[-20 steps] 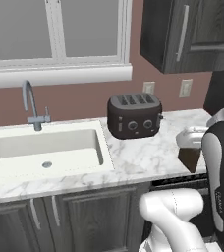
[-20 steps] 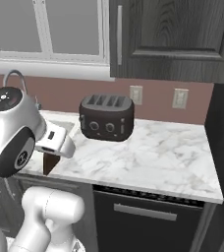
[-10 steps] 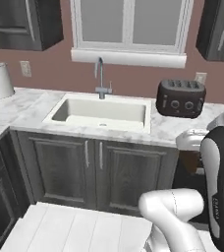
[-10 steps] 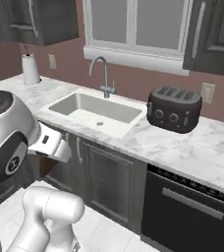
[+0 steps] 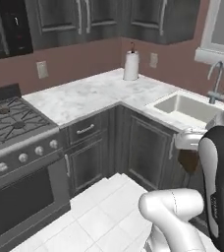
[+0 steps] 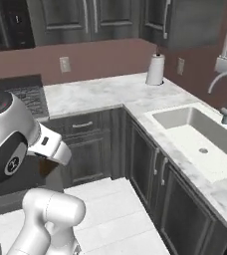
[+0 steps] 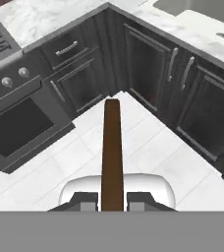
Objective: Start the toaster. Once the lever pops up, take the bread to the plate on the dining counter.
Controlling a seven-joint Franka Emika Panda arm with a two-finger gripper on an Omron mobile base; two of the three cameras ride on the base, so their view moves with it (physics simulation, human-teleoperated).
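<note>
My gripper (image 7: 112, 199) is shut on the bread (image 7: 112, 147), a dark brown slice seen edge-on that sticks straight out between the fingertips above the tiled floor. In the left base view the bread (image 5: 188, 161) hangs under the gripper (image 5: 190, 143), close to the arm at the right. From the right base camera, the gripper (image 6: 53, 149) sits at the left with the bread (image 6: 47, 166) just below it. The toaster, its lever, the plate and the dining counter are out of view.
A marble worktop (image 5: 84, 98) wraps a corner over dark cabinets (image 7: 148, 69). A gas stove with oven (image 5: 11, 133) stands at the left, and a paper towel roll (image 5: 130, 65), sink (image 5: 187, 106) and faucet (image 5: 216, 81) at the right. White floor tiles (image 5: 104, 206) lie ahead.
The base has turned left, so the whole picture has shifted: the toaster has left the frame, and the corner worktop and stove have come in. The gripper stays shut on the bread.
</note>
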